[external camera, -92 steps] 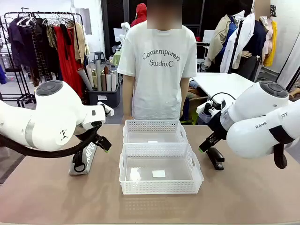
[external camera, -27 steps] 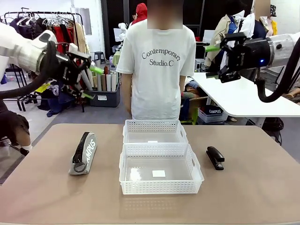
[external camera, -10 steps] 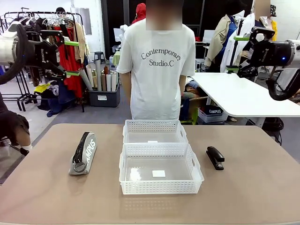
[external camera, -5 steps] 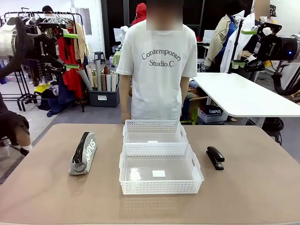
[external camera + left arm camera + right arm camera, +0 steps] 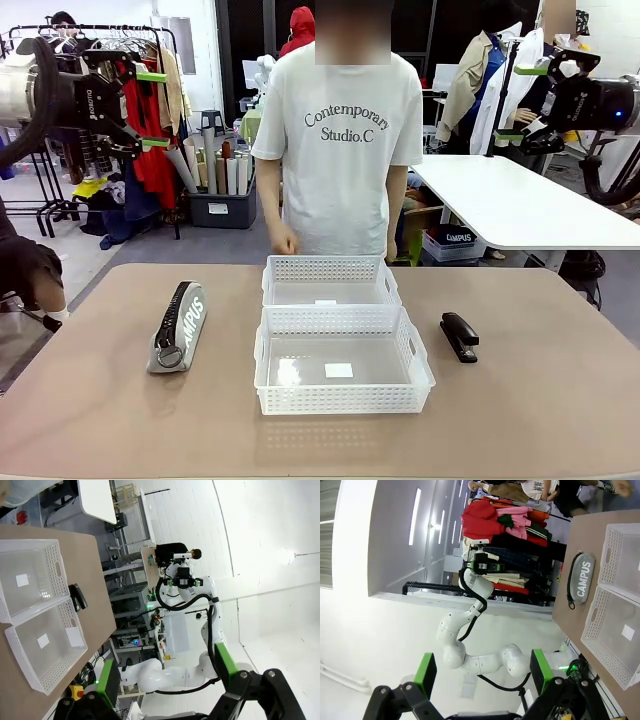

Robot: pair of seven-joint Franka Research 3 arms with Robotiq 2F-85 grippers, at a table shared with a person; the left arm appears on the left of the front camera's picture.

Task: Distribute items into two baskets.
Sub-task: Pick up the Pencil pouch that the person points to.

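The grey CAMPUS pouch (image 5: 178,327) lies on the table's left side, and also appears in the right wrist view (image 5: 582,579). On the right lies the black stapler (image 5: 459,335) (image 5: 77,596), which the left wrist view shows beside the baskets. Two white lattice baskets sit end to end at the centre, the near one (image 5: 345,400) and the far one (image 5: 330,268), both empty. My left gripper (image 5: 150,110) is raised high at the upper left, open (image 5: 167,672). My right gripper (image 5: 520,100) is raised high at the upper right, open (image 5: 482,672).
A person in a white T-shirt (image 5: 335,130) stands at the far edge, one hand (image 5: 283,243) low by the far basket. A clothes rack (image 5: 150,100) and a white table (image 5: 510,205) stand behind. Bare tabletop (image 5: 320,445) lies in front of the baskets.
Since the earliest picture the right gripper drifted up and to the right and the left gripper rose well up too. The person leaned a little and a hand came into view. The items have not moved.
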